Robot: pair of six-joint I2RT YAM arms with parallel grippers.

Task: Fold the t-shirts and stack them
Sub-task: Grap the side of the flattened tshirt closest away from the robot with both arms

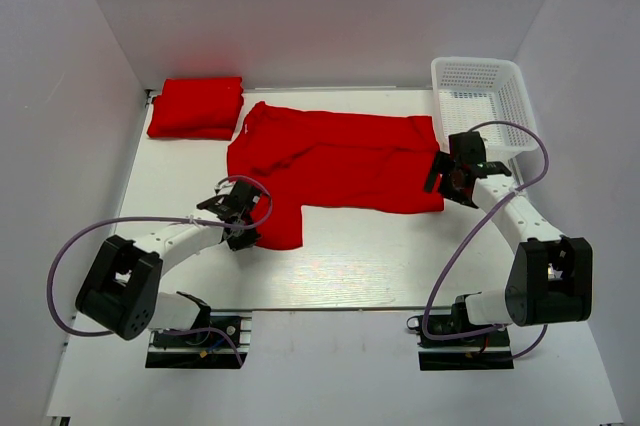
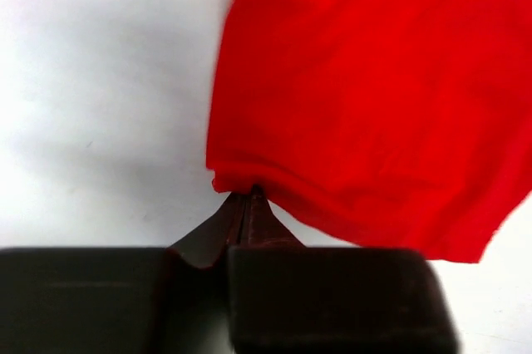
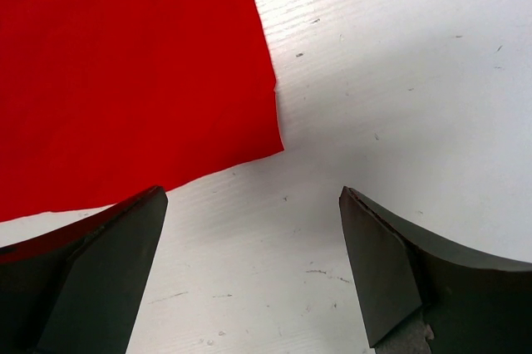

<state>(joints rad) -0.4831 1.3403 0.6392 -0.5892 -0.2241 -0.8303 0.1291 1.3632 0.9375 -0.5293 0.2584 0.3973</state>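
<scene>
Plain bright red, one solid colour, all over the spread t-shirt (image 1: 340, 161). Same unbroken red on the folded t-shirt (image 1: 196, 106) at the far left. White for the basket (image 1: 482, 86), with an open mesh pattern of small holes across its walls. White too for the table (image 1: 380, 256), finely grained and flecked with tiny dark specks in the right wrist view. Pale grey-white on the surrounding walls (image 1: 300, 16). Black on the left gripper (image 2: 247, 194) and the right gripper (image 3: 253, 196), dull dark grey up close. Black joints and white links along the left arm (image 1: 175, 238) and right arm (image 1: 520, 221). Pale purple for the cables (image 1: 445, 271) beside both arms. Black base plates (image 1: 195, 341) at the near edge.
</scene>
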